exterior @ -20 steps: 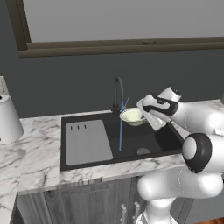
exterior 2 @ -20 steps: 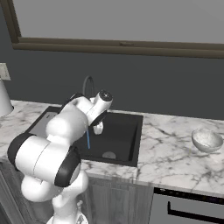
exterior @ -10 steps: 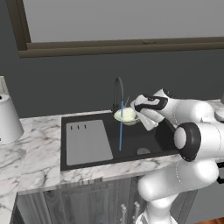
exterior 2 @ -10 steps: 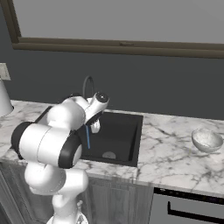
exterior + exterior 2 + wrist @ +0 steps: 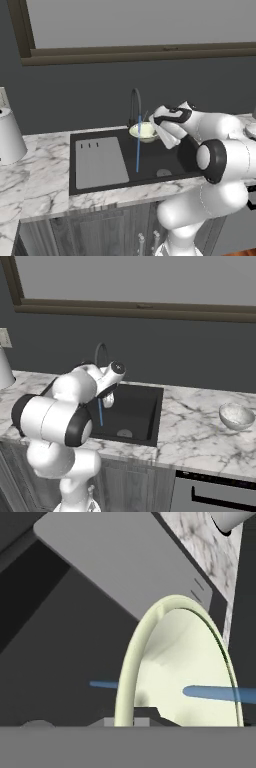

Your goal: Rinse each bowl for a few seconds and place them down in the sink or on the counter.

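Note:
My gripper (image 5: 154,127) is shut on the rim of a pale cream bowl (image 5: 142,131), holding it tilted over the black sink (image 5: 170,150) just below the dark gooseneck faucet (image 5: 135,104). A thin blue water stream (image 5: 138,150) falls from the faucet past the bowl into the basin. In the hand view the bowl (image 5: 185,657) stands on edge close to the camera, with the stream (image 5: 220,693) crossing its inside. A second bowl (image 5: 236,416) rests on the marble counter (image 5: 200,436) to the right of the sink.
The grey drainboard (image 5: 100,162) takes up the sink's left part, and the round drain (image 5: 163,173) lies near its front. A tall white cylinder (image 5: 7,135) stands on the counter at far left. Behind the sink a dark wall rises to a window sill.
The held bowl has shifted slightly left, closer under the faucet and into the stream. The arm's elbow has moved slightly higher. The second bowl has not moved.

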Robot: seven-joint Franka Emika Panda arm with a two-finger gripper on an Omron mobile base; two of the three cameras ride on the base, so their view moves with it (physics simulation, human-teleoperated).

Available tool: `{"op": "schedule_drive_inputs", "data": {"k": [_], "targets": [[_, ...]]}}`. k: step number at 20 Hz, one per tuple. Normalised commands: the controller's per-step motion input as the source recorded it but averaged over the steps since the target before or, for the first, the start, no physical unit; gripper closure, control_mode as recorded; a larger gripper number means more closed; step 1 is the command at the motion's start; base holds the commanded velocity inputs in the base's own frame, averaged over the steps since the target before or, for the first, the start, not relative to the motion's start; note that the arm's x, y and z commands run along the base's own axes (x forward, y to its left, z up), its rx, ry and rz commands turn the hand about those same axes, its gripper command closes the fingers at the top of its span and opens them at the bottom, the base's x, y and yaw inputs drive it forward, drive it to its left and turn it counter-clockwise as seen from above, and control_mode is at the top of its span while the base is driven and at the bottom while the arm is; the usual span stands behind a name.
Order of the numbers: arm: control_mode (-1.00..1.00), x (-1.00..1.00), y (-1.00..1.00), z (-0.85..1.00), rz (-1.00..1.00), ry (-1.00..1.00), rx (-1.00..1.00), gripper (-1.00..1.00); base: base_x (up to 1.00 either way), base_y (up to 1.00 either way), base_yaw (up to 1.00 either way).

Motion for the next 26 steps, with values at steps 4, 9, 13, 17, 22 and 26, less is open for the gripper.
{"op": "schedule_drive_inputs", "data": {"k": [4, 9, 13, 17, 22, 26], "targets": [[-1.00, -0.26, 0.17, 0.21, 0.02, 0.00, 0.04, 1.00, 0.00, 0.00, 0.00], [-1.00, -0.19, 0.36, 0.15, 0.04, 0.00, 0.00, 1.00, 0.00, 0.00, 0.00], [-1.00, -0.15, 0.46, 0.07, 0.05, 0.01, -0.03, 1.00, 0.00, 0.00, 0.00], [-1.00, -0.15, 0.52, 0.04, 0.03, 0.00, -0.07, 1.00, 0.00, 0.00, 0.00], [-1.00, -0.14, 0.54, 0.04, 0.01, 0.00, -0.07, 1.00, 0.00, 0.00, 0.00], [-1.00, -0.06, 0.57, 0.01, 0.00, 0.00, -0.05, 1.00, 0.00, 0.00, 0.00]]}}
